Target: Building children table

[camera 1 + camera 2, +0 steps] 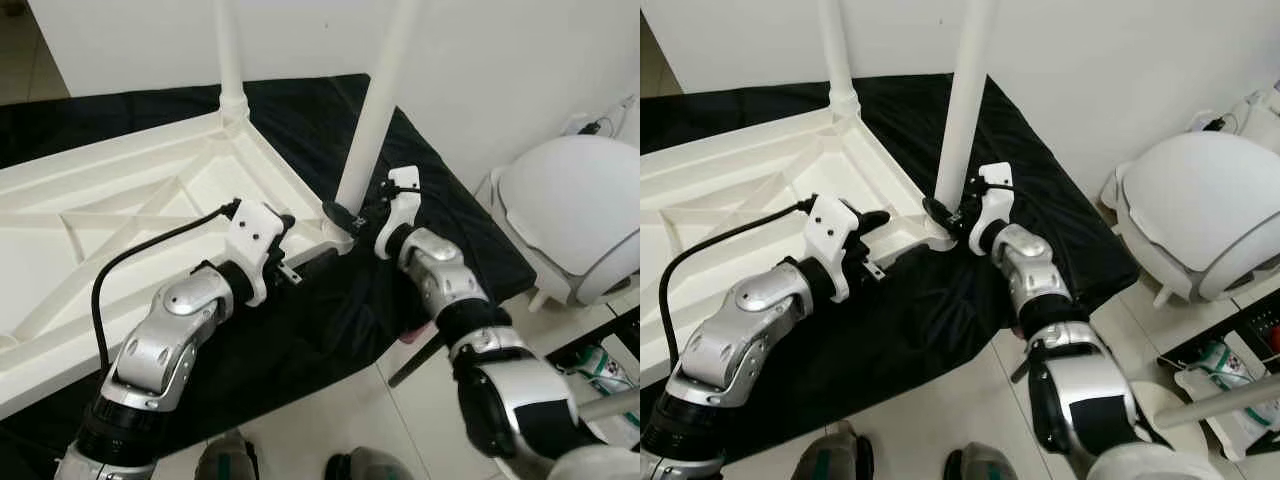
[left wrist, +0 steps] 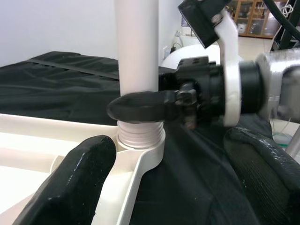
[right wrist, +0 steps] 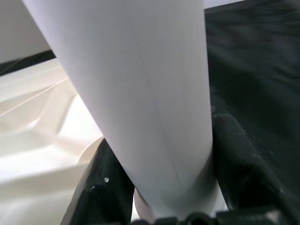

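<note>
- Upside-down white tabletop [image 1: 120,215] lying on a black cloth [image 1: 330,330] spread over a table, ribbed underside facing up.
- Near table leg [image 1: 375,110] standing in the corner socket [image 1: 337,236] closest to the robot, tilted a little to the right; far leg [image 1: 231,50] upright in the next corner behind it.
- Right gripper [image 1: 958,222] clamped around the base of the near leg, just above the socket.
- From the right wrist: black fingers [image 3: 105,183] pressed on both sides of the white tube, tabletop rim behind on one side, cloth on the other.
- From the left wrist, and not from the head views: threaded collar [image 2: 139,136] at the foot of the leg, partly out of the socket, with one right finger lying across the tube just above it.
- Left gripper [image 1: 300,262] at the tabletop's near edge, just beside the socket, fingers spread wide and holding nothing; one fingertip [image 2: 75,180] over the white rim, the other over the cloth.
- From the head views alone: white round-backed chair [image 1: 580,215] to the right on the tiled floor, and a black cable [image 1: 140,265] looping off the left wrist.
</note>
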Robot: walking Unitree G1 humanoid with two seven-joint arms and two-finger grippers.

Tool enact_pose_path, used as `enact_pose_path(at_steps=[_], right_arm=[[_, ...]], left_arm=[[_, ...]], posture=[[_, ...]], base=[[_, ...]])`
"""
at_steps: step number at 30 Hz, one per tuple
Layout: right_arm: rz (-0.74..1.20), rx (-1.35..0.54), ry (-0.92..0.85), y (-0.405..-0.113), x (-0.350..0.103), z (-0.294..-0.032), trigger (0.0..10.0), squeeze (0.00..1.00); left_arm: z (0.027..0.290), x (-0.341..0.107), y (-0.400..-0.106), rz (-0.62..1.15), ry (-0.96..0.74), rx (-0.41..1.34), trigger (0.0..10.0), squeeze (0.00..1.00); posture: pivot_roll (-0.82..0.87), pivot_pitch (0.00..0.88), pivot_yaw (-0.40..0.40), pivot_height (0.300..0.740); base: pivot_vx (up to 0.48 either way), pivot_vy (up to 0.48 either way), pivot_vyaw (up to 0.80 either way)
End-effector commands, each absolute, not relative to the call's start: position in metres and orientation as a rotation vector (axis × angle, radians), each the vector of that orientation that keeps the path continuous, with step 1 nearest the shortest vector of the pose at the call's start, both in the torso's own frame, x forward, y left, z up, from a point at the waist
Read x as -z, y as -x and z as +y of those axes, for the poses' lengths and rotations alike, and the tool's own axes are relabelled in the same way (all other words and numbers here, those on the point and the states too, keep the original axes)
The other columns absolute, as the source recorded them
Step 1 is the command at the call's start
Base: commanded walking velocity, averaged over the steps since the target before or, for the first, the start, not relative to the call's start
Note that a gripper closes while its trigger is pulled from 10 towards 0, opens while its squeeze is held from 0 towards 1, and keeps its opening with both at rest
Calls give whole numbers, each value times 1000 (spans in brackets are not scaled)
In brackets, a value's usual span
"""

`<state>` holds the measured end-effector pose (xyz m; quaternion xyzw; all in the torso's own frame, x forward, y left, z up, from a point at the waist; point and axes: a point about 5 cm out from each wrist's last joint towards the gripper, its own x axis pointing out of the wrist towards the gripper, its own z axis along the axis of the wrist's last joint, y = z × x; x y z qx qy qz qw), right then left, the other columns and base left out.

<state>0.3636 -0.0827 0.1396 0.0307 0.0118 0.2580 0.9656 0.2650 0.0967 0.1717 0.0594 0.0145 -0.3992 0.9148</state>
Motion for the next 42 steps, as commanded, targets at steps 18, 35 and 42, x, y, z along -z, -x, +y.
enact_pose_path(at_steps=[18, 35, 42], right_arm=[[31, -273, -116, -340, -143, -57, 10000, 0], [7, -568, -11, -362, -149, -116, 10000, 0], [3, -672, 26, -369, -152, -120, 10000, 0]], left_arm=[[94, -173, -263, 34, -113, 843, 10000, 0], [94, -173, -264, 31, -114, 840, 10000, 0], [94, -174, -265, 29, -121, 847, 10000, 0]], posture=[[10, 9, -56, 740], [14, 0, -64, 740], [19, 0, -58, 740]], base=[[0, 0, 0], [0, 0, 0], [0, 0, 0]])
